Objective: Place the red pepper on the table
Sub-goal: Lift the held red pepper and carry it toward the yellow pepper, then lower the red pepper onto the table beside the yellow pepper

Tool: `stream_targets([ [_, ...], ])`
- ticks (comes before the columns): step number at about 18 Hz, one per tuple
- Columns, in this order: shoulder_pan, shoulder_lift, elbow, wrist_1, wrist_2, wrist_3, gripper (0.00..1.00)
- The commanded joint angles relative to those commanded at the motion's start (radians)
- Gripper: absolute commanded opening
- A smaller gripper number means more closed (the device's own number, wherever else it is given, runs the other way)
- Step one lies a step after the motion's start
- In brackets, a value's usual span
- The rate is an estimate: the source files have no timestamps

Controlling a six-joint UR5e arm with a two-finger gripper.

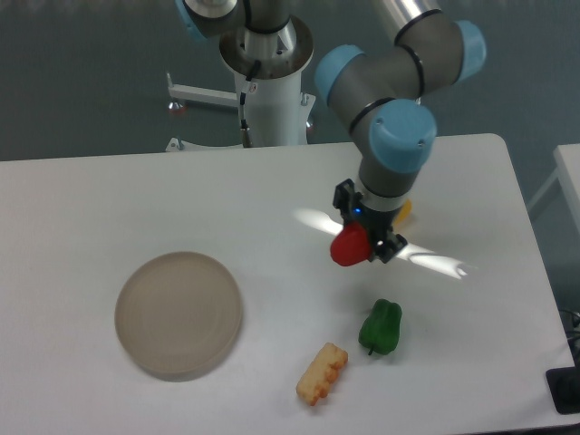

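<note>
Nearest lies one orange crinkled toy [322,373], then one green pepper [381,327], one beige plate [178,314] on the white surface [136,199]. Above, the end effector [367,243] clamps the single red pepper [348,246]: probably light, stiff, glossy-slippery, best pinched across its rounded body.

A single fixed camera looked down at the worktop [136,199] from above its near edge — high and steeply tilted, facing the arm's base column [270,91] at the far side. It stood far enough back to take in nearly the full width of the worktop, its right rounded corner included, and a strip of dark floor beyond. There was no second view — nothing overlapped.
</note>
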Motion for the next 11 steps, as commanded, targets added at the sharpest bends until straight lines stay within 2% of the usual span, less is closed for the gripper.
stream_targets([
  [8,-0.021,0.018,-0.117,0.218,-0.041,0.041,0.61],
  [11,-0.021,0.02,-0.132,0.236,-0.072,0.095,0.6],
])
